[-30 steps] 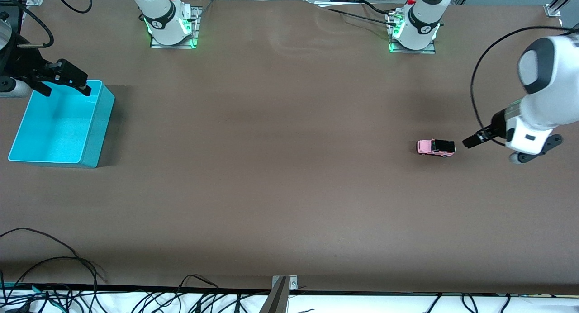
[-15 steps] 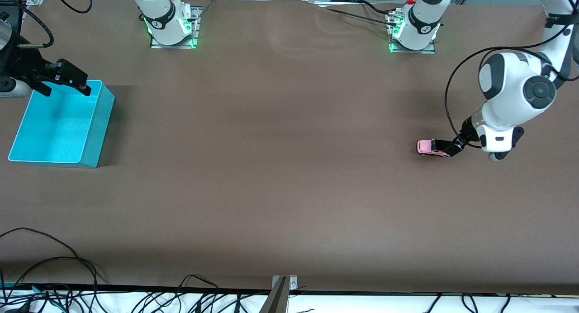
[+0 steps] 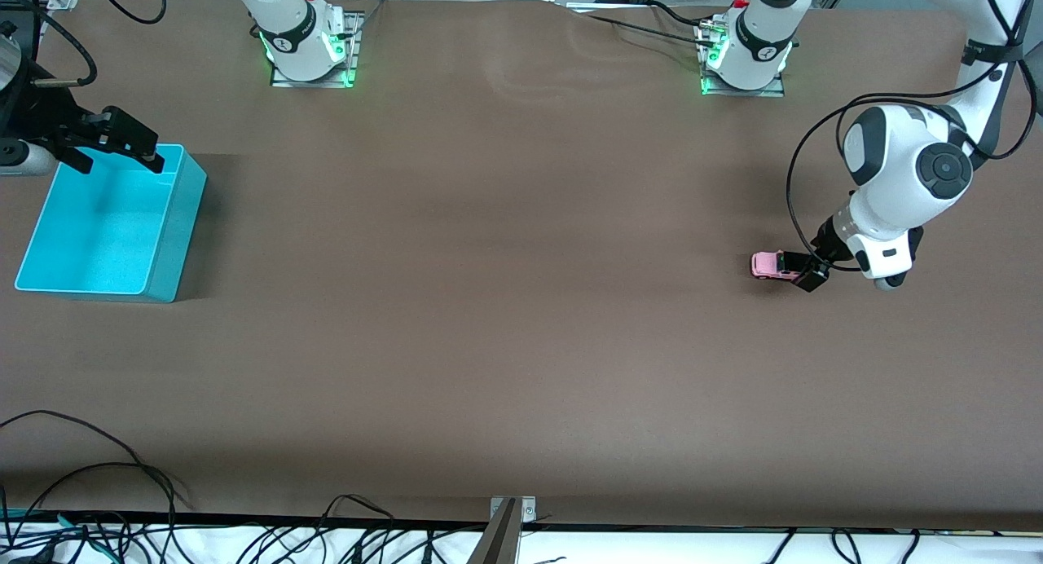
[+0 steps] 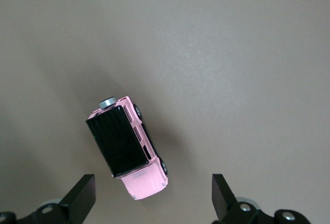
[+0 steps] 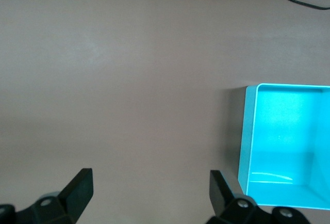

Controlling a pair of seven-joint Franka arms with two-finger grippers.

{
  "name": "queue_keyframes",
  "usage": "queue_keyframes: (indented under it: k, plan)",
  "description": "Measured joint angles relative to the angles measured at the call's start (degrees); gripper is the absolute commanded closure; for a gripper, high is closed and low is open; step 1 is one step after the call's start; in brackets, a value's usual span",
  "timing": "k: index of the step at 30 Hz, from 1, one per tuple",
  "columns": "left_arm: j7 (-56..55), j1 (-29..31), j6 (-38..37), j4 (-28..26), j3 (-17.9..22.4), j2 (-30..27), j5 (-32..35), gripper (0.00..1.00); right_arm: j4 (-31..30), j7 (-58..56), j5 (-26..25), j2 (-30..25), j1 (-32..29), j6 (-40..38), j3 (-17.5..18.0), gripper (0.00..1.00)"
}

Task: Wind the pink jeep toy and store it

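The pink jeep toy (image 3: 770, 265) stands on the brown table toward the left arm's end. In the left wrist view the jeep (image 4: 128, 146) shows its black roof, with its pink hood end between my fingers. My left gripper (image 3: 805, 272) (image 4: 152, 189) is open low over the jeep, and nothing shows it touching the toy. The turquoise bin (image 3: 175, 238) stands open and empty toward the right arm's end. My right gripper (image 3: 118, 144) (image 5: 149, 189) is open and empty, waiting over the bin's rim farthest from the front camera. The bin (image 5: 246, 136) shows beside it.
The two arm bases (image 3: 305, 38) (image 3: 745, 46) stand along the table's edge farthest from the front camera. Cables (image 3: 90, 474) lie along the edge nearest that camera. A black cable (image 3: 803, 181) loops from the left arm's wrist.
My left arm has swung in toward the jeep and lowered, bringing its open gripper from beside the toy to over it. The jeep and the right arm have not moved.
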Motion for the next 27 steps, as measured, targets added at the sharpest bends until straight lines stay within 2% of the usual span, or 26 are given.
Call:
queue_keyframes:
  k: [8, 17, 20, 27]
  plan:
    - [-6.52, -0.03, 4.47, -2.82, 0.00, 1.51, 0.86, 0.01, -0.01, 0.00, 0.00, 0.00, 0.00, -0.03, 0.00, 0.00]
    - [-13.10, 0.01, 4.80, -3.89, 0.05, 1.55, 0.90, 0.01, -0.02, 0.00, 0.00, 0.00, 0.00, -0.05, -0.01, 0.00]
    - [-15.14, 0.02, 4.79, -4.19, 0.06, 1.62, 0.92, 0.07, -0.06, 0.00, 0.00, 0.00, 0.00, -0.06, -0.01, 0.00]
    - [-16.90, 0.02, 4.79, -5.82, 0.13, 2.68, 1.99, 0.08, -0.10, 0.00, 0.00, 0.02, 0.00, -0.06, -0.01, 0.00]
